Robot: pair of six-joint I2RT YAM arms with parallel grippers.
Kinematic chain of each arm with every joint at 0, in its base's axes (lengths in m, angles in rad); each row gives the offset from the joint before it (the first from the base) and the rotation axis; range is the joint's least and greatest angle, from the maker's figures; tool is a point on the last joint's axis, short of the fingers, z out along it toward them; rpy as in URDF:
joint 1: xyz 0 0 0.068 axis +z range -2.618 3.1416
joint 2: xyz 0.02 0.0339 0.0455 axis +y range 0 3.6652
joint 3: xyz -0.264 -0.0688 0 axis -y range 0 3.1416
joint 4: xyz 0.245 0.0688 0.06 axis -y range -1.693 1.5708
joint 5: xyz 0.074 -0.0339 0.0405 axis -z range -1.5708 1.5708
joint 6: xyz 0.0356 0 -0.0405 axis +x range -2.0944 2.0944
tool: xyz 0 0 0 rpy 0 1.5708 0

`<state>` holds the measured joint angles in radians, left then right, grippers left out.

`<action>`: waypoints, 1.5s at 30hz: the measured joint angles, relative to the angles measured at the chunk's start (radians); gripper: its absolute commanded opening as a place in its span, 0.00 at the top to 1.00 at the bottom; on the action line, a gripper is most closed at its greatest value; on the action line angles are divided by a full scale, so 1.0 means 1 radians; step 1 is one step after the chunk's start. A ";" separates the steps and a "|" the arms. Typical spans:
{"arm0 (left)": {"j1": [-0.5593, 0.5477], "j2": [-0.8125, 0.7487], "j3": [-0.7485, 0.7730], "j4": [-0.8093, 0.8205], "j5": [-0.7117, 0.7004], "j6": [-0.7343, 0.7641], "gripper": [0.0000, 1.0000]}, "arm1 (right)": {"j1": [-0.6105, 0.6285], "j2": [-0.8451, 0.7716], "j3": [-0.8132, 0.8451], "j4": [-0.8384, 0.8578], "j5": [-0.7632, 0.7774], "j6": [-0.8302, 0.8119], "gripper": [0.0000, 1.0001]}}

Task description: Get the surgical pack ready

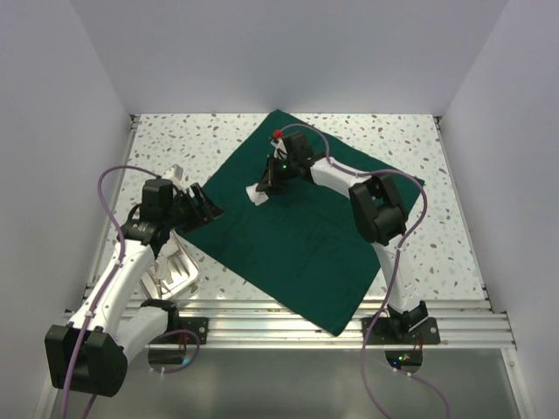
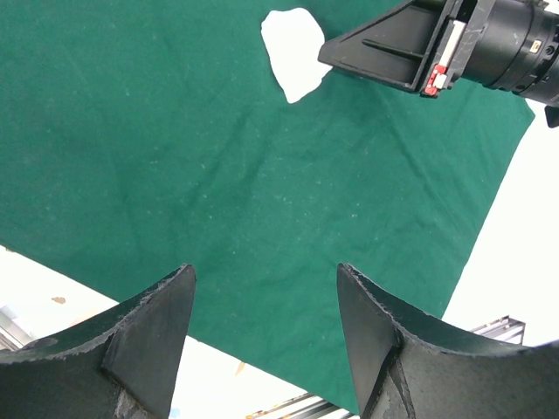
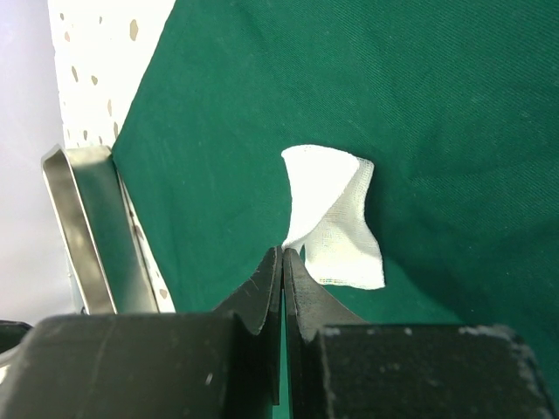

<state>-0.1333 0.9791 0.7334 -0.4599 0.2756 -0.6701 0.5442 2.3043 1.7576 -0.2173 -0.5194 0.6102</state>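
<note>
The surgical pack's dark green drape (image 1: 306,240) lies spread flat as a big square sheet, one corner pointing toward the arms. My right gripper (image 1: 265,187) hovers over its far left part, shut on a corner of a white gauze pad (image 3: 336,218), which hangs curled from the tips (image 3: 284,251). The pad (image 1: 258,198) also shows in the left wrist view (image 2: 293,52), beside the right gripper (image 2: 410,48). At the drape's left edge (image 2: 218,175), my left gripper (image 1: 208,206) stands open with nothing between its fingers (image 2: 157,323).
A shiny steel tray (image 1: 177,271) sits on the speckled table left of the drape, partly under the left arm; its rim (image 3: 83,227) shows in the right wrist view. White walls close in the table. A metal rail (image 1: 288,327) runs along the near edge.
</note>
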 measured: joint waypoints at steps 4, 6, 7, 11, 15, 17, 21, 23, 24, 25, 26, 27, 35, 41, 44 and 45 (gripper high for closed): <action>0.000 0.001 -0.009 0.003 0.000 0.000 0.30 | 0.000 0.000 0.000 -0.007 0.000 -0.002 1.00; 0.000 0.001 -0.011 0.002 0.000 0.000 0.30 | 0.000 0.000 0.000 -0.008 0.001 -0.003 1.00; 0.000 0.001 -0.012 0.003 0.000 0.000 0.30 | 0.000 0.000 0.000 -0.009 0.001 -0.006 1.00; 0.000 0.001 -0.012 0.003 0.000 0.000 0.30 | 0.000 0.000 0.000 -0.021 0.006 -0.019 1.00; 0.000 0.005 -0.012 0.003 0.000 0.000 0.30 | 0.000 0.001 0.003 -0.051 0.013 -0.036 1.00; 0.000 0.009 -0.012 0.003 0.000 0.000 0.30 | 0.000 0.005 0.006 -0.063 0.014 -0.043 1.00; 0.000 0.012 -0.012 0.003 0.000 0.000 0.30 | 0.000 0.023 0.015 -0.077 0.033 -0.057 1.00; 0.000 0.012 -0.012 0.004 0.000 0.000 0.30 | 0.000 0.036 0.023 -0.090 0.040 -0.066 1.00; 0.000 0.013 -0.012 0.004 0.000 0.000 0.30 | 0.000 0.045 0.028 -0.096 0.047 -0.073 0.99; 0.000 0.014 -0.012 0.004 0.000 0.000 0.30 | 0.000 0.051 0.032 -0.101 0.054 -0.079 0.96; 0.000 0.015 -0.012 0.004 0.000 0.000 0.30 | 0.000 0.055 0.036 -0.103 0.052 -0.080 0.93; 0.000 0.016 -0.012 0.004 0.000 0.000 0.30 | 0.000 0.056 0.043 -0.110 0.058 -0.087 0.88; 0.000 0.025 -0.012 0.010 0.001 0.000 0.30 | 0.008 0.035 0.058 -0.143 0.093 -0.166 0.61; -0.001 0.034 -0.012 0.027 0.001 0.000 0.30 | 0.005 0.027 0.096 -0.230 0.148 -0.244 0.54; -0.005 0.034 -0.012 0.028 0.001 0.000 0.30 | 0.005 0.031 0.135 -0.262 0.162 -0.278 0.54; -0.006 0.034 -0.012 0.028 0.001 0.000 0.30 | 0.005 0.035 0.151 -0.272 0.162 -0.288 0.54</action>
<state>-0.1390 1.0126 0.7216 -0.4320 0.2764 -0.6704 0.5488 2.3390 1.9091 -0.4889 -0.3576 0.3222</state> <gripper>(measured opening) 0.697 0.458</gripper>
